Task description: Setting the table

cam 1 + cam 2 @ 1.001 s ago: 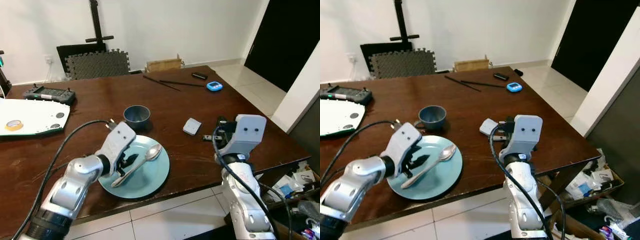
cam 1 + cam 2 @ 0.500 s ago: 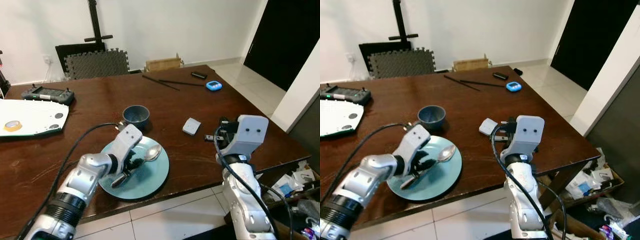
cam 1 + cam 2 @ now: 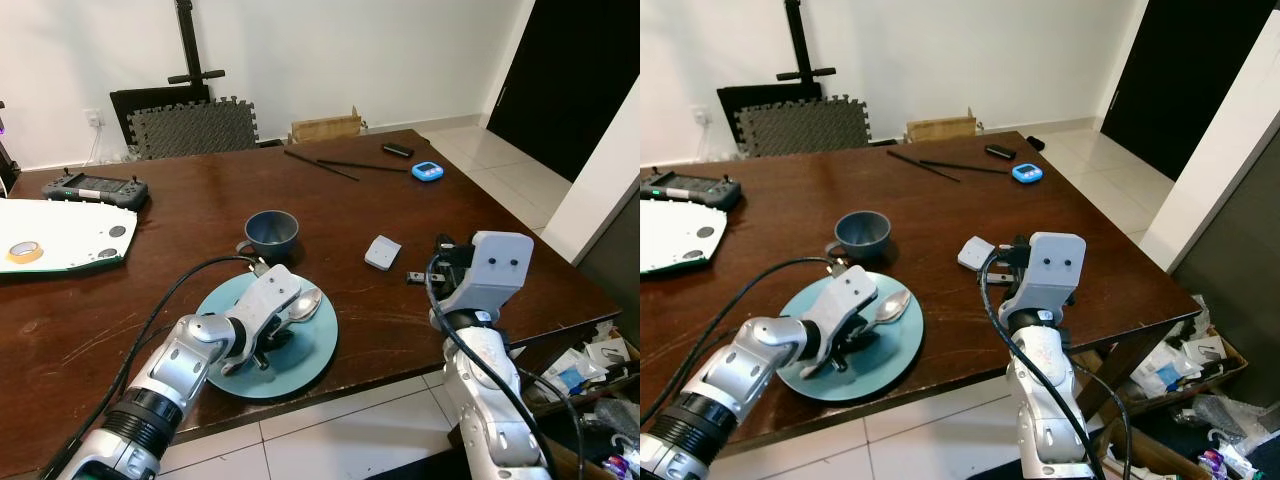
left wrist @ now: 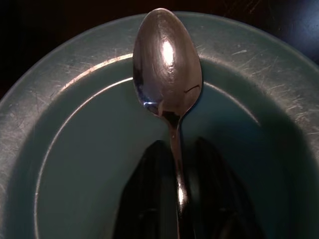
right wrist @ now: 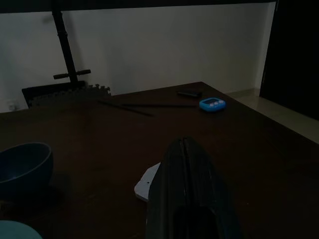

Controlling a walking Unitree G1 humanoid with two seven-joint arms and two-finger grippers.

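A silver spoon [image 4: 167, 64] lies on a teal plate [image 3: 305, 355] near the front edge of the brown table. My left gripper [image 4: 177, 149] is down on the plate, its two black fingers [image 4: 149, 199] close on either side of the spoon's handle, shut on it. In the eye views the left gripper [image 3: 262, 345] covers the handle and the spoon's bowl [image 3: 306, 303] pokes out toward the blue cup [image 3: 272, 232] behind the plate. My right gripper [image 5: 185, 149] hovers shut over the table's right side, holding nothing.
A small white box [image 3: 384, 252] lies right of the plate, by the right gripper. Black chopsticks [image 3: 330, 166], a blue timer [image 3: 428, 171] and a black remote sit at the far edge. A white board [image 3: 60, 235] with tape and a controller [image 3: 95, 188] occupy the left.
My left gripper has dropped from above the plate's left side down onto the spoon's handle and closed around it. The right arm has stayed still.
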